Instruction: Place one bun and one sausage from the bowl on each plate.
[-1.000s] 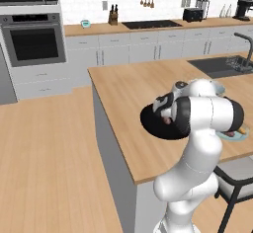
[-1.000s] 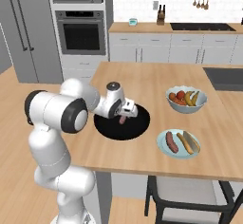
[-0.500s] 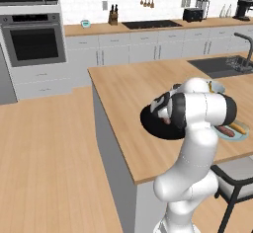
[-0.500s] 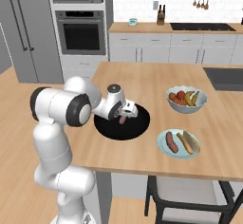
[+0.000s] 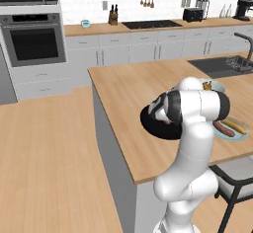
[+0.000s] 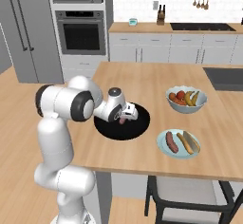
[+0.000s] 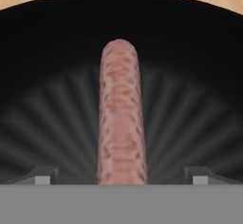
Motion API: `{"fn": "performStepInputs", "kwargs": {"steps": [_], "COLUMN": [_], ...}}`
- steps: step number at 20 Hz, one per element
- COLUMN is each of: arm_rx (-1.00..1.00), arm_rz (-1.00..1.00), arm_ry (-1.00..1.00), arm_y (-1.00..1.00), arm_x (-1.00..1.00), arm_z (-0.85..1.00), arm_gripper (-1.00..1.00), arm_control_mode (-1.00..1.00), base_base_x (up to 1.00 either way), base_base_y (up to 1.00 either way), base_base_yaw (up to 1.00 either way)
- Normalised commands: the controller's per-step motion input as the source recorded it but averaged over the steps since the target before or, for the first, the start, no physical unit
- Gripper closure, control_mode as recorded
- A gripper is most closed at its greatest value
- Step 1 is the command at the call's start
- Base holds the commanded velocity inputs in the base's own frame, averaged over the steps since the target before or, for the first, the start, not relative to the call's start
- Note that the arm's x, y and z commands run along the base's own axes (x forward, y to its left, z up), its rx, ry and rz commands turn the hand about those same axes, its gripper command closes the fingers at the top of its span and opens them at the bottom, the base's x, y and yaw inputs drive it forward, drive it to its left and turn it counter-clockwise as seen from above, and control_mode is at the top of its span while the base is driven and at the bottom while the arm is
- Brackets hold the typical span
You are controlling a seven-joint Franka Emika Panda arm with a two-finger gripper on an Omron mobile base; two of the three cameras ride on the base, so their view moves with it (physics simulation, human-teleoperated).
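Note:
A single pink sausage lies lengthwise in the wide black bowl. My gripper hangs low over it, open, one fingertip on each side of the sausage's near end and nothing gripped. From the right base view the gripper points down into the black bowl on the island, with the sausage just under it. To the right, the pale blue plate carries a dark sausage and a bun. In the left base view my arm covers most of the bowl.
A white bowl of fruit stands behind the blue plate. The island's front edge runs close below the bowl, and a dark stool sits under it. A sink is set into the island's far right.
The hand has sunk a little lower into the black bowl, toward the sausage. The jaws have stayed open and nothing else has moved.

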Motion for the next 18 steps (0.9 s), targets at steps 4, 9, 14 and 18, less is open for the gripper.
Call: {"fn": "performStepInputs", "kwargs": {"steps": [4,9,14,18], "arm_rx": [0.0,0.0,0.0,0.0], "arm_rz": [0.0,0.0,0.0,0.0], "arm_ry": [0.0,0.0,0.0,0.0], "arm_y": [0.0,0.0,0.0,0.0], "arm_x": [0.09,0.09,0.0,0.0], "arm_z": [-0.23,-0.11,0.0,0.0], "arm_gripper": [-1.0,-1.0,1.0,1.0], "arm_control_mode": [-1.0,-1.0,-1.0,-1.0], "base_base_x": [0.0,0.0,0.0,0.0], "base_base_y": [0.0,0.0,0.0,0.0], "base_base_yaw": [0.0,0.0,0.0,0.0]}}
